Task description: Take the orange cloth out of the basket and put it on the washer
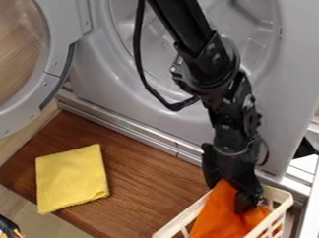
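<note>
The black gripper (233,195) hangs down from the arm into the far end of the cream basket (178,219), at the lower right. Orange cloth (214,224) lies bunched in the basket, its upper part rising against the gripper and touching it. Part of the cloth is hidden behind the gripper and the basket's slatted side. Behind the arm stands the grey washer (142,110), its round opening partly covered by the arm.
A folded yellow cloth (71,179) lies on the brown wooden board (140,189), left of the basket. The washer's round door (56,38) is swung out at the upper left. A metal rail (122,122) runs along the washer's base. Something black and silver sits at the lower left corner.
</note>
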Action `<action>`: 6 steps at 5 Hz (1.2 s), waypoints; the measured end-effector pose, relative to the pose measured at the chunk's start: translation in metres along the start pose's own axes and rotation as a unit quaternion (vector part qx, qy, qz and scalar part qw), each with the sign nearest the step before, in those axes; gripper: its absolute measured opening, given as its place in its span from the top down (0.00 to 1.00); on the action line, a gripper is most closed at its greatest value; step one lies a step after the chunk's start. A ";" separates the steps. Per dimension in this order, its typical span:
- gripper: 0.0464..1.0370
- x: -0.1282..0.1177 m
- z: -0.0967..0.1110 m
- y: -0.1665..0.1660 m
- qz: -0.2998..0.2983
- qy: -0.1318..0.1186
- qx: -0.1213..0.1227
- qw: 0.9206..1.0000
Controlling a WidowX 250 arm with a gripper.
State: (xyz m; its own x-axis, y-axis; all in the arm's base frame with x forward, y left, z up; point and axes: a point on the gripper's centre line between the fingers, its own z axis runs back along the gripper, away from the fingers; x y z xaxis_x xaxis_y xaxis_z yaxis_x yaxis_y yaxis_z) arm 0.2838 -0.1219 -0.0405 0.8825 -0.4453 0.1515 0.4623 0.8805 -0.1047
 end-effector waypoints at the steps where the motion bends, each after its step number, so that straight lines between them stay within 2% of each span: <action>1: 0.08 -0.003 -0.002 0.002 0.004 0.003 0.000 1.000; 3: 0.67 -0.005 -0.003 0.006 0.015 0.001 0.013 1.000; 4: 0.87 -0.005 -0.003 0.006 0.016 0.005 0.014 1.000; 5: 0.96 -0.006 -0.002 0.007 0.016 0.006 0.015 1.000; 6: 0.96 -0.004 0.008 0.010 0.016 0.000 0.024 1.000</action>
State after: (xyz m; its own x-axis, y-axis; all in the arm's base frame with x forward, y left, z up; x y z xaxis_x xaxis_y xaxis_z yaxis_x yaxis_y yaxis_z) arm 0.2841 -0.1100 -0.0340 0.8971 -0.4163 0.1480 0.4286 0.9013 -0.0632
